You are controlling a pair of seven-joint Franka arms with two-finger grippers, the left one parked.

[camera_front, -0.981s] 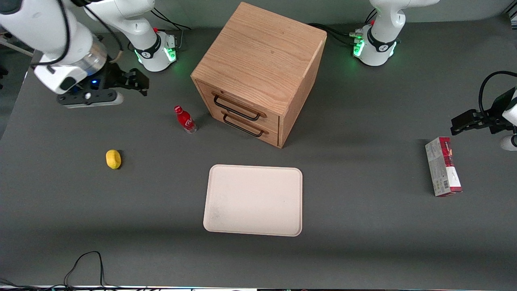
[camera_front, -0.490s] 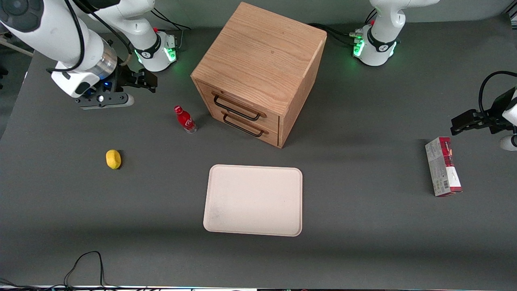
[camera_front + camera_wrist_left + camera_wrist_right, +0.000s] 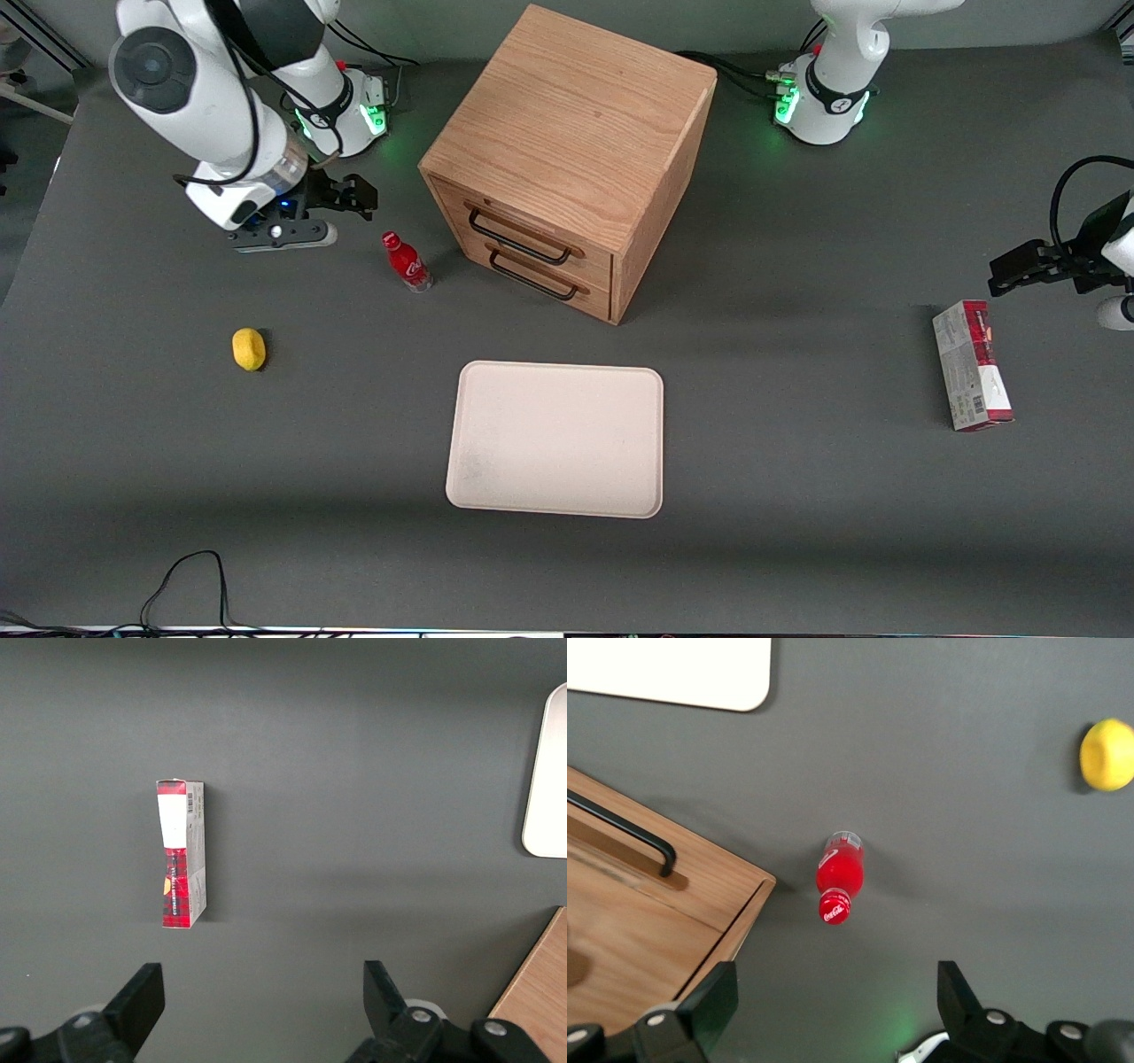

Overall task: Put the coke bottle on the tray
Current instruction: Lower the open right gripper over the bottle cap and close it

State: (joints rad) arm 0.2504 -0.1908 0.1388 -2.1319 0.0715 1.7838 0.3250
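The small red coke bottle (image 3: 407, 262) with a red cap stands upright on the grey table, in front of the wooden cabinet's drawers and a little to one side. It also shows in the right wrist view (image 3: 838, 879). The cream tray (image 3: 556, 439) lies flat and bare, nearer the front camera than the cabinet; one corner of it shows in the right wrist view (image 3: 700, 673). My gripper (image 3: 350, 202) hangs above the table beside the bottle, slightly farther from the camera, apart from it. Its jaws stand wide open with nothing between them (image 3: 837, 1001).
A wooden two-drawer cabinet (image 3: 571, 142) with black handles stands at the table's middle. A yellow lemon-like object (image 3: 249, 348) lies toward the working arm's end. A red-and-white carton (image 3: 972, 376) lies toward the parked arm's end. Cables lie at the front edge.
My gripper has come down and moved a little toward the coke bottle and the cabinet. The bottle, tray and other objects have not moved.
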